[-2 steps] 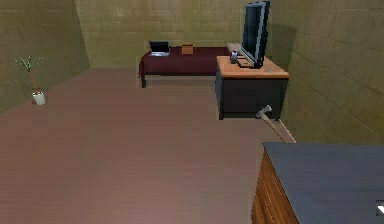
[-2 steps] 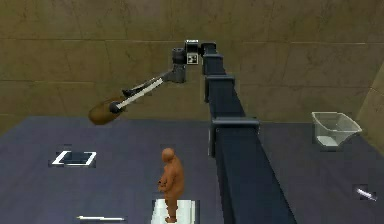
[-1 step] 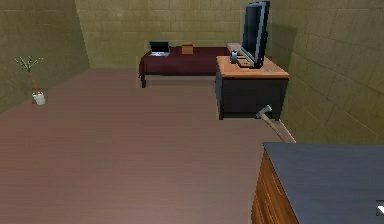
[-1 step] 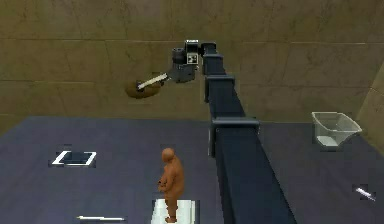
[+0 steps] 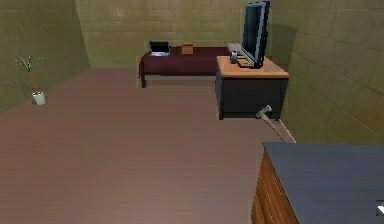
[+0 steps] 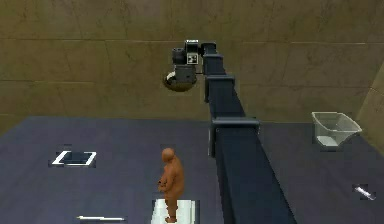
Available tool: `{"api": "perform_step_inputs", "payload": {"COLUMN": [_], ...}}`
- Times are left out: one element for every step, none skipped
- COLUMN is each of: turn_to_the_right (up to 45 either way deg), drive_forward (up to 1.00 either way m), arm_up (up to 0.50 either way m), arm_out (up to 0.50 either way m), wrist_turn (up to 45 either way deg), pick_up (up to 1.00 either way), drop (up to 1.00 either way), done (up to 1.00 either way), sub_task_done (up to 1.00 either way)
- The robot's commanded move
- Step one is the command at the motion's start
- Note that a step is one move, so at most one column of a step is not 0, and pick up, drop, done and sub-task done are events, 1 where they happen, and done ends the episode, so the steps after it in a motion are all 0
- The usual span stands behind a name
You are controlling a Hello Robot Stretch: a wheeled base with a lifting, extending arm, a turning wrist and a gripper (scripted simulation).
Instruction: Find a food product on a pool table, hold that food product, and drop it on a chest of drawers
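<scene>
In the arm side view the dark arm (image 6: 235, 140) rises from the bottom edge to the gripper (image 6: 181, 70) near the top, in front of the tan wall. A rounded brownish lump (image 6: 180, 83) hangs at the gripper's far end, clear of every surface, so the gripper holds it. Its shape is too small to name as a food. Below it spreads the dark blue-grey top of a chest of drawers (image 6: 120, 140). The forward view has that chest (image 5: 330, 170) at its bottom right, with a wooden front.
On the chest top stand an orange figurine (image 6: 172, 185) on a white base, a white flat frame (image 6: 74, 158), a wire basket (image 6: 335, 128) and a small white item (image 6: 365, 190). Ahead are a dark red bed (image 5: 185, 62), a TV (image 5: 255, 32) on a dark stand (image 5: 250, 92), and a potted plant (image 5: 37, 85).
</scene>
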Motion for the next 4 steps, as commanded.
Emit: {"api": "perform_step_inputs", "payload": {"turn_to_the_right": [0.0,0.0,0.0,0.0], "drive_forward": [0.0,0.0,0.0,0.0], "arm_up": [-0.04,-0.32,0.0,0.04], "arm_out": [0.0,0.0,0.0,0.0], "wrist_turn": [0.0,0.0,0.0,0.0], "pick_up": [0.0,0.0,0.0,0.0], "drop": [0.0,0.0,1.0,0.0], "done": [0.0,0.0,0.0,0.0], "sub_task_done": [0.0,0.0,0.0,0.0]}}
